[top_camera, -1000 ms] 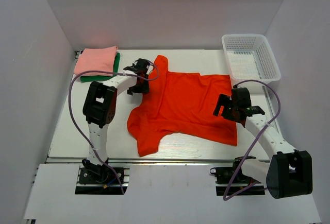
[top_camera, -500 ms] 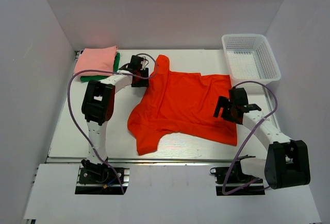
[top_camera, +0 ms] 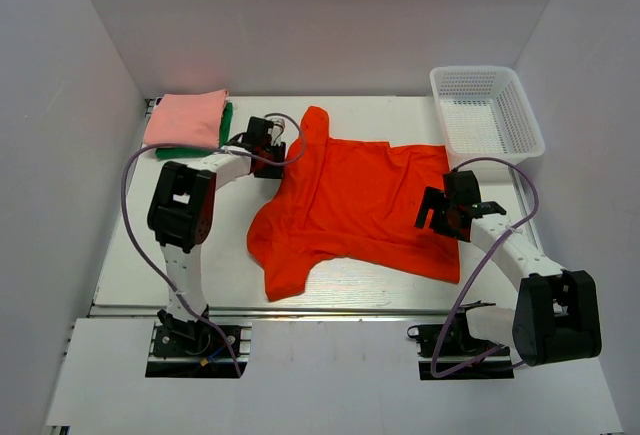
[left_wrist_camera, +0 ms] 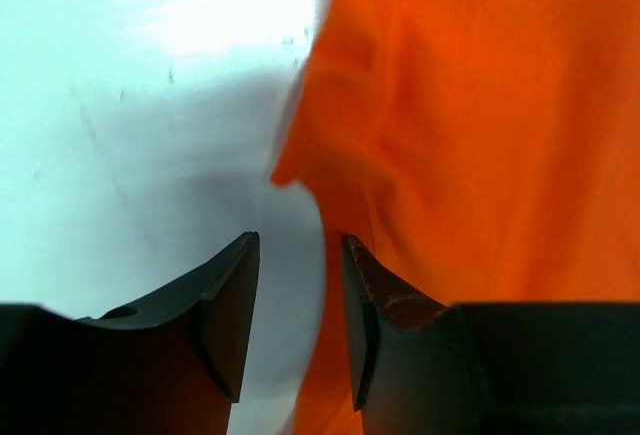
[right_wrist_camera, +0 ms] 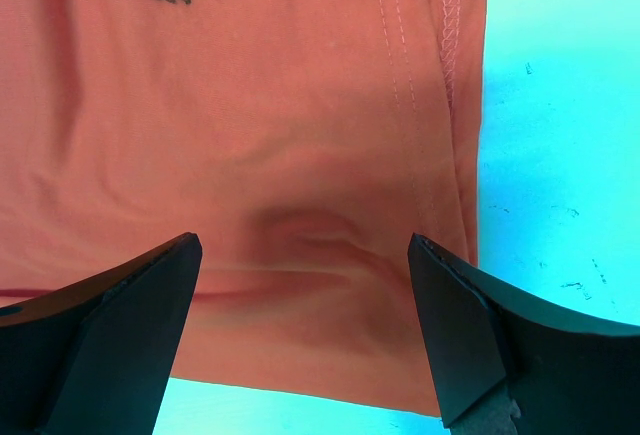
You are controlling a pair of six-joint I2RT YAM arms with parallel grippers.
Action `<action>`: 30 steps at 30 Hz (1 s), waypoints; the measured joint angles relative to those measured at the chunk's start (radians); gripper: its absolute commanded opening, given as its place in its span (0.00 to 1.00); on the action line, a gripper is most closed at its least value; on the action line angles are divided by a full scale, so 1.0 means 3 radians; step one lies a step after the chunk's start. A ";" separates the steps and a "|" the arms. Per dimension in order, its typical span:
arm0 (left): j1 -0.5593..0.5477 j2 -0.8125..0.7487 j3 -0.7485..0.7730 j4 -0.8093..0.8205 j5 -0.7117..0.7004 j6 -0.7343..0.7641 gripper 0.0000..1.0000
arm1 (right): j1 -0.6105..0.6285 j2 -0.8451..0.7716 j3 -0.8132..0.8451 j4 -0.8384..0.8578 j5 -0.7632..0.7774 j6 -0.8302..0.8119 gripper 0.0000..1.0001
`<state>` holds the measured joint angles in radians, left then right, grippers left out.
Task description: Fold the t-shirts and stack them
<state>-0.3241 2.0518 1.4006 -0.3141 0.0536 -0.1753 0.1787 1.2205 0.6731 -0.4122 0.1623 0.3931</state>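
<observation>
The bright orange-red t-shirt (top_camera: 355, 200) lies spread, a little rumpled, in the middle of the table. My left gripper (top_camera: 272, 145) is low at the shirt's left edge near the collar. In the left wrist view the left gripper (left_wrist_camera: 300, 255) is narrowly open, with the cloth's edge (left_wrist_camera: 480, 135) running between the fingers. My right gripper (top_camera: 434, 210) is wide open just above the shirt's right part. In the right wrist view the right gripper (right_wrist_camera: 305, 255) is open over wrinkled cloth (right_wrist_camera: 250, 105) near the hem. The pale pink shirt (top_camera: 185, 118) lies folded on the dark green one (top_camera: 227, 120) at the back left.
A white mesh basket (top_camera: 487, 105) stands at the back right corner. White walls close in the table (top_camera: 380, 280) on three sides. Purple cables loop beside both arms.
My left gripper has moved back and slightly left along the shirt's left edge toward the collar. The right gripper has shifted slightly over the shirt's right side. The shirt lies as before.
</observation>
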 measured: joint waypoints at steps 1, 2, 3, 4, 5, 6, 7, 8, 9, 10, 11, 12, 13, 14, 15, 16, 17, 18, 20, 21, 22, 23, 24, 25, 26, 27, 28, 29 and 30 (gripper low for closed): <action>0.0000 -0.0055 -0.0057 -0.0001 -0.0005 0.0000 0.49 | 0.0000 0.0000 0.0000 0.0001 -0.0001 0.0000 0.90; 0.0000 -0.0111 -0.0102 -0.0018 -0.0005 0.0003 0.53 | 0.0000 0.0000 0.0000 0.0001 -0.0001 0.0000 0.90; 0.0000 -0.0158 -0.0120 -0.0032 -0.0003 0.0008 0.53 | 0.0000 0.0000 0.0000 0.0001 -0.0001 0.0000 0.90; 0.0001 -0.0189 -0.0122 -0.0023 -0.0001 0.0008 0.53 | 0.0000 0.0000 0.0000 0.0001 -0.0001 0.0000 0.90; 0.0000 -0.0215 -0.0121 0.0004 0.0000 0.0004 0.54 | 0.0000 0.0000 0.0000 0.0001 -0.0001 0.0000 0.90; 0.0000 -0.0226 -0.0113 0.0019 0.0001 0.0005 0.54 | 0.0000 0.0000 0.0000 0.0001 -0.0001 0.0000 0.90; 0.0000 -0.0226 -0.0086 0.0018 0.0003 0.0000 0.54 | 0.0000 0.0000 0.0000 0.0001 -0.0001 0.0000 0.90; 0.0000 -0.0211 -0.0056 0.0015 0.0005 -0.0003 0.54 | 0.0000 0.0000 0.0000 0.0001 -0.0001 0.0000 0.90; 0.0000 -0.0186 -0.0009 0.0008 0.0008 -0.0003 0.54 | 0.0000 0.0000 0.0000 0.0001 -0.0001 0.0000 0.90; 0.0000 -0.0139 0.0058 -0.0005 0.0009 -0.0003 0.54 | 0.0000 -0.0001 0.0000 0.0001 -0.0001 0.0000 0.90; 0.0000 -0.0079 0.0145 -0.0023 0.0011 -0.0004 0.54 | 0.0000 -0.0001 0.0000 0.0001 0.0000 0.0000 0.90; 0.0000 0.0003 0.0245 -0.0029 0.0009 -0.0004 0.53 | 0.0000 -0.0003 0.0000 0.0001 0.0000 0.0000 0.90; 0.0000 0.0083 0.0331 -0.0029 0.0008 -0.0004 0.53 | 0.0000 -0.0005 0.0000 0.0001 0.0003 0.0000 0.90; 0.0000 0.0175 0.0408 -0.0033 0.0003 -0.0004 0.49 | 0.0000 -0.0005 0.0000 0.0001 0.0004 0.0000 0.90; 0.0000 0.0254 0.0456 -0.0029 -0.0005 -0.0010 0.46 | 0.0000 -0.0008 0.0000 0.0001 0.0009 0.0000 0.90; 0.0000 0.0340 0.0492 -0.0034 -0.0010 -0.0017 0.35 | 0.0000 -0.0008 0.0000 0.0001 0.0014 0.0000 0.90; 0.0000 0.0390 0.0521 -0.0003 -0.0023 -0.0025 0.26 | 0.0000 -0.0008 0.0000 0.0001 0.0019 0.0000 0.90; 0.0000 0.0409 0.0570 0.0000 -0.0029 -0.0023 0.13 | 0.0000 -0.0008 -0.0001 0.0003 0.0029 0.0001 0.90; -0.0005 0.0444 0.0590 0.0001 -0.0058 -0.0027 0.00 | 0.0000 -0.0008 -0.0010 0.0009 0.0052 0.0009 0.90; -0.0009 0.0445 0.0595 0.0006 -0.0067 -0.0019 0.00 | 0.0000 -0.0008 -0.0020 0.0014 0.0067 0.0017 0.90; -0.0018 0.0445 0.0595 0.0010 -0.0084 -0.0018 0.00 | -0.0001 -0.0008 -0.0033 0.0019 0.0083 0.0033 0.90; -0.0022 0.0445 0.0594 0.0019 -0.0106 -0.0017 0.00 | -0.0004 0.0000 -0.0042 0.0018 0.0094 0.0051 0.90; -0.0024 0.0443 0.0582 0.0045 -0.0135 -0.0018 0.00 | -0.0004 0.0015 -0.0046 0.0018 0.0117 0.0066 0.90; -0.0024 0.0431 0.0562 0.0079 -0.0179 -0.0020 0.00 | -0.0004 0.0057 -0.0046 0.0023 0.0131 0.0074 0.90; -0.0027 0.0415 0.0537 0.0104 -0.0252 -0.0028 0.00 | -0.0004 0.0112 -0.0046 0.0037 0.0141 0.0084 0.90; -0.0032 0.0390 0.0515 0.0120 -0.0332 -0.0032 0.00 | -0.0006 0.0183 -0.0046 0.0046 0.0148 0.0092 0.90; -0.0033 0.0364 0.0492 0.0144 -0.0421 -0.0034 0.00 | -0.0006 0.0253 -0.0046 0.0053 0.0149 0.0099 0.90; -0.0033 0.0332 0.0479 0.0168 -0.0511 -0.0042 0.00 | -0.0006 0.0327 -0.0046 0.0057 0.0148 0.0107 0.90; -0.0032 0.0301 0.0479 0.0198 -0.0605 -0.0042 0.00 | -0.0006 0.0392 -0.0046 0.0061 0.0145 0.0114 0.90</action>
<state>-0.3336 2.1422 1.5444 -0.2546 -0.1280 -0.1879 0.1768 1.3380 0.6594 -0.3939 0.2058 0.4274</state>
